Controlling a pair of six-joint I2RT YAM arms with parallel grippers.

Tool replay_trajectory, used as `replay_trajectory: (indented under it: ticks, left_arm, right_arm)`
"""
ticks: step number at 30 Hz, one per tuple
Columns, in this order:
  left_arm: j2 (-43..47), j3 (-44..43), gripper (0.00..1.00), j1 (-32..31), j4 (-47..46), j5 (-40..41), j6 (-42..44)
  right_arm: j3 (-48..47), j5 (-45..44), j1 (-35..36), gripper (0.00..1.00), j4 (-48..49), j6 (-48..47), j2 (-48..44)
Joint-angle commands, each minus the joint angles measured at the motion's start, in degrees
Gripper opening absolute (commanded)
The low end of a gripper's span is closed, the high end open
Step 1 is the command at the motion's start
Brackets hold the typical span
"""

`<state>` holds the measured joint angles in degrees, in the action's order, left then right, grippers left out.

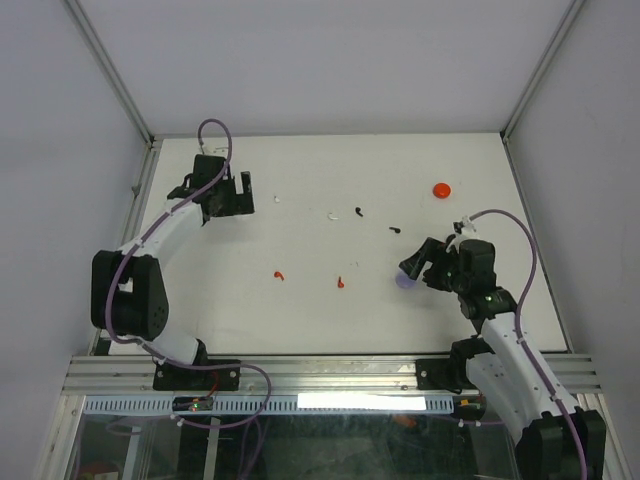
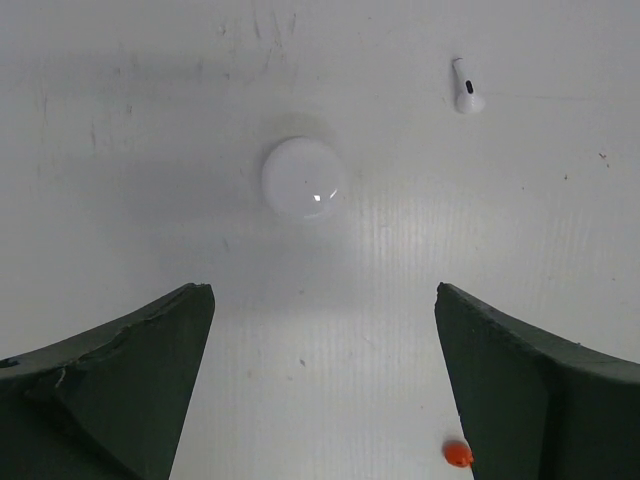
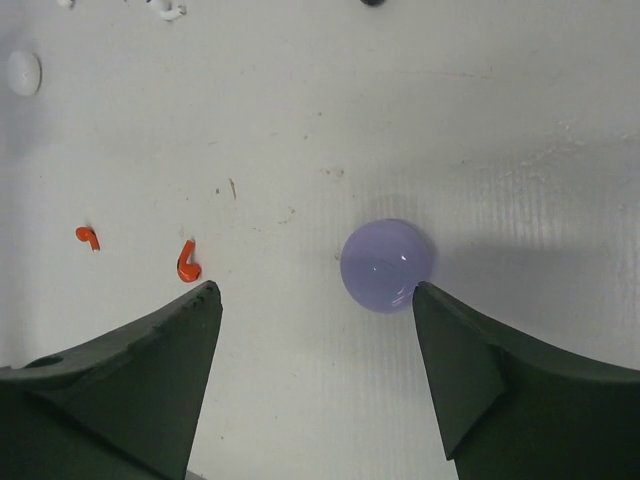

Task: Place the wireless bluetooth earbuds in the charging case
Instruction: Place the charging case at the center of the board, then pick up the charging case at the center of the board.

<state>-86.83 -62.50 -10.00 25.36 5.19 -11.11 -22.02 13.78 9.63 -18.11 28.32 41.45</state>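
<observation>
My right gripper (image 3: 314, 287) gaped wide, empty, one finger (image 3: 445, 335) above the glossy round lilac plastic case (image 3: 386, 265); grasping it, I judged, needed centring first.

Your right wrist view: finger (image 3: 470, 370) of right tool (image 3: 314, 290) overlaps rim of lilac case (image 3: 386, 265). White earbud (image 3: 166, 10) and black piece (image 3: 372, 2) cut by top edge. Your left wrist view: red piece (image 2: 457, 455) partly behind finger of left tool (image 2: 325, 290); too little shows for you to name it.
</observation>
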Motion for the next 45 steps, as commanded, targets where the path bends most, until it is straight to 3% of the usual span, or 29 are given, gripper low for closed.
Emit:
replay_trajectory:
  ticks: [1, 10, 16, 21, 27, 35, 45]
  left_arm:
    - [-5.67, -7.87, 0.96, 0.79, 1.94, -0.49, 6.81]
    - [-18.28, -21.28, 0.96, 0.83, 11.92, -0.86, 21.33]
    - [-25.42, -25.83, 0.88, 0.87, 16.34, -1.83, 25.17]
    - [-29.64, -29.73, 0.76, 0.86, 17.82, -4.9, 25.14]
    - [-32.61, -32.54, 0.73, 0.86, 19.28, -4.26, 25.28]
    - [-36.15, -34.58, 0.61, 0.78, 19.72, -5.45, 24.15]
    - [-34.56, -34.82, 0.38, 0.65, 20.42, -8.48, 20.09]
  right_arm:
    - [-2.37, 0.39, -0.12, 0.81, 1.88, -3.28, -3.67]
    - [-1.27, 4.34, -0.11, 0.82, 3.8, -3.83, -4.22]
    - [-1.77, 4.76, -0.11, 0.81, 3.96, -4.81, -3.15]
    - [-1.84, 4.61, -0.14, 0.82, 3.7, -4.89, -2.82]
    - [-1.43, 4.49, -0.13, 0.82, 3.87, -4.73, -2.79]
    - [-1.56, 4.45, -0.17, 0.82, 4.06, -5.1, -2.08]
    - [-0.73, 7.25, -0.13, 0.81, 6.32, -5.21, -4.22]
